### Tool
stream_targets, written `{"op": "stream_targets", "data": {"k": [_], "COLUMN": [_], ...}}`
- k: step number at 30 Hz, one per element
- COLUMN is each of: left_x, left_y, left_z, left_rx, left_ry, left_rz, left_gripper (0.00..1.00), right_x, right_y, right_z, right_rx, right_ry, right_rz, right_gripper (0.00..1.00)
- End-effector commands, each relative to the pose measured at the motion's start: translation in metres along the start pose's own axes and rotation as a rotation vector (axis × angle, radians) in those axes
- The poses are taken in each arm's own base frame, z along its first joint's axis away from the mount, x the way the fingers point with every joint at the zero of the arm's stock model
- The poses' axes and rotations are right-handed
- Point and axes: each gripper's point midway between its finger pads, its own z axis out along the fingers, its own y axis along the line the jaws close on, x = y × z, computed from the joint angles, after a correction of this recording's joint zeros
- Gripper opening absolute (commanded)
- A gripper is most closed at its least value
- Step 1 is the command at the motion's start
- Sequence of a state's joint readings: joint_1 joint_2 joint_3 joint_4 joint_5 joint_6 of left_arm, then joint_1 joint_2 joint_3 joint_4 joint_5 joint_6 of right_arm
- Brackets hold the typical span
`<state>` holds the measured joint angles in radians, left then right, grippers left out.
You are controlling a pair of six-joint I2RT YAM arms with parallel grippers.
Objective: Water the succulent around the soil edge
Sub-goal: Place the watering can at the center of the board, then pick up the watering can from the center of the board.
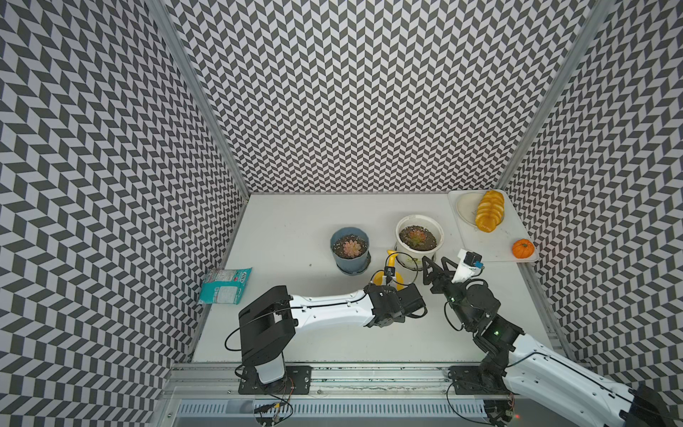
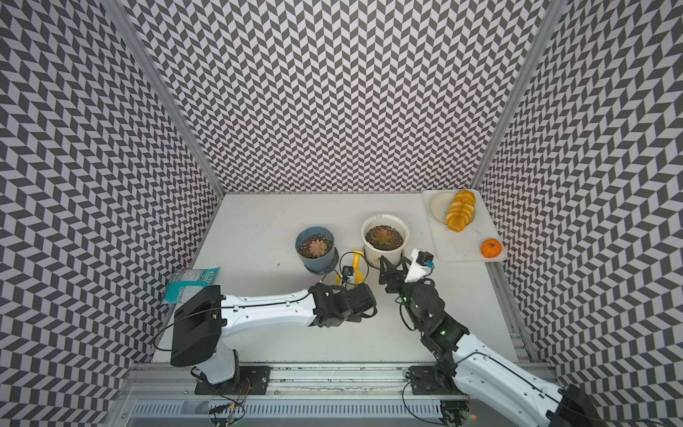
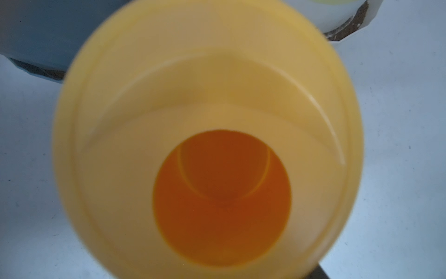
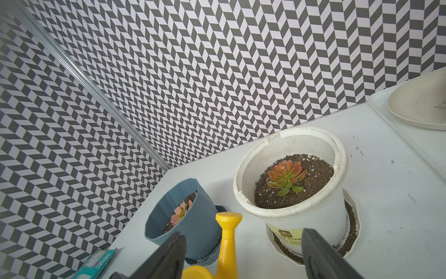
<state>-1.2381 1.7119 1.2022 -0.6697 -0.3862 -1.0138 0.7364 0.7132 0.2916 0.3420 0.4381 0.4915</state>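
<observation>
Yellow plastic, smooth and glossy: watering can on the pale surface, just in front of the white pot and slightly to its left, slim spout with a flat round cap rising beside that pot's wall. Seen from the left wrist as a blurred round lid with a dark orange filling hole.

Left arm stretched low and nearly level across the surface toward the white pot, wrist bent downward over the can. Left pincer hidden under the wrist, so cannot tell whether clamped on the can or loose.

Right arm angled up from its base toward the white pot, elbow raised, forearm pointing at the pot's near wall. Right pincer spread wide, black tapered fingers apart, nothing between them, tips just short of the pot's saucer.

Left of the white pot, apart from it: the succulent, pale pink rosette of plump leaves, centred in a faceted blue-grey pot on a matching saucer. Around it the soil edge, dark, gritty, pale-specked.

Inside the white pot, a red-green rosette in coarse dark soil; rim scuffed and stained.
</observation>
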Motion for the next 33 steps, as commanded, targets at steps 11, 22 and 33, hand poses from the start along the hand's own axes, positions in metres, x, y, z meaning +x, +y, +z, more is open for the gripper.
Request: {"op": "stream_targets", "data": {"k": [11, 22, 33], "left_x": [-0.012, -0.029, -0.084], "left_y": [-0.026, -0.008, 0.122], "left_z": [-0.045, -0.123, -0.142], "left_rx": [0.229, 0.33, 0.122], "left_ry": [-0.031, -0.135, -0.355], "left_rz": [-0.006, 0.261, 0.197], "left_gripper": [0.77, 0.84, 0.86], "right_x": [-0.011, -0.009, -0.003], "right_y": [-0.003, 0.012, 0.017], "right_z": [-0.001, 0.001, 0.008], "right_rx": [0.023, -0.044, -0.054], "right_ry": [-0.042, -0.004, 0.028], "right_rz": [0.008, -0.053, -0.077], "right_gripper": [0.8, 0.77, 0.74]}}
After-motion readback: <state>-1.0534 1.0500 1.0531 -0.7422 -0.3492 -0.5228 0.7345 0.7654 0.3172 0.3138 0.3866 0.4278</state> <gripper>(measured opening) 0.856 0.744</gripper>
